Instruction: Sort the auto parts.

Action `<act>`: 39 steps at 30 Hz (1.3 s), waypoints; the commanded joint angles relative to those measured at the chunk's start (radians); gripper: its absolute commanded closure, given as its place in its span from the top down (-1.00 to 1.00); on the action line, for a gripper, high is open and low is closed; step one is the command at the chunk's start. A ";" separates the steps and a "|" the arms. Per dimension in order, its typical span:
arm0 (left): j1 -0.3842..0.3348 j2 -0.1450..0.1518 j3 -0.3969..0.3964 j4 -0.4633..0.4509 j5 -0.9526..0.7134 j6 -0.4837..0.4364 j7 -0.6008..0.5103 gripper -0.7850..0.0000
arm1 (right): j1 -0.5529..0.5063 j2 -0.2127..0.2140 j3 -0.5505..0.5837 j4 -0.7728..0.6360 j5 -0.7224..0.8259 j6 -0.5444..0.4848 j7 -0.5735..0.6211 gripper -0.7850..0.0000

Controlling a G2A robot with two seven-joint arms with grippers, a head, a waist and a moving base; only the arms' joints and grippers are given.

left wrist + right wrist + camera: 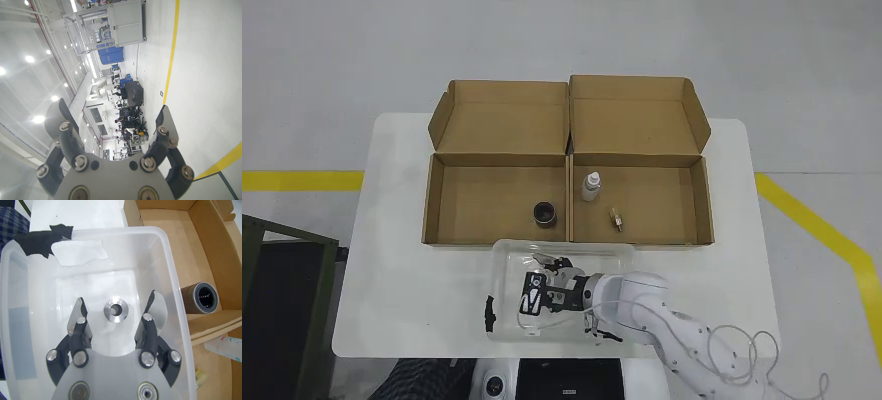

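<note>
Counting two open cardboard boxes sitting on one surface. Counting one clear plastic bin. Tallying four parts: one metal ring, one cylindrical bearing, one small white bottle, one small brass fitting. Logging one torn black tape scrap, one white paper label. Noting two grippers: left gripper, right gripper.

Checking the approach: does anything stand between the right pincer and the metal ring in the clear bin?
Nothing visible does. The right pincer hangs open over the metal ring in the clear bin, with only open space between.
</note>
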State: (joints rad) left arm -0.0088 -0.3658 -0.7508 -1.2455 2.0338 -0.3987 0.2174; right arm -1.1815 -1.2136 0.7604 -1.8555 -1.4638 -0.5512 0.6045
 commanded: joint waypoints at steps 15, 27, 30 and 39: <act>0.000 0.000 0.000 0.000 0.000 0.000 0.000 1.00 | 0.039 -0.018 -0.024 0.083 0.019 0.001 0.016 0.19; 0.000 0.000 0.000 0.000 0.000 0.000 0.000 1.00 | 0.054 -0.027 -0.037 0.100 0.031 -0.019 0.008 -0.90; 0.000 0.000 0.000 0.000 0.000 0.000 0.000 1.00 | 0.043 -0.023 -0.029 0.076 0.029 -0.030 0.008 -1.00; 0.000 0.000 0.000 0.000 0.000 0.000 0.000 1.00 | 0.000 -0.005 0.031 -0.006 0.054 -0.073 -0.046 -1.00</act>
State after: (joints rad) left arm -0.0088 -0.3658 -0.7508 -1.2455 2.0338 -0.3987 0.2174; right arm -1.1741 -1.2204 0.7796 -1.8511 -1.4170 -0.6278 0.5740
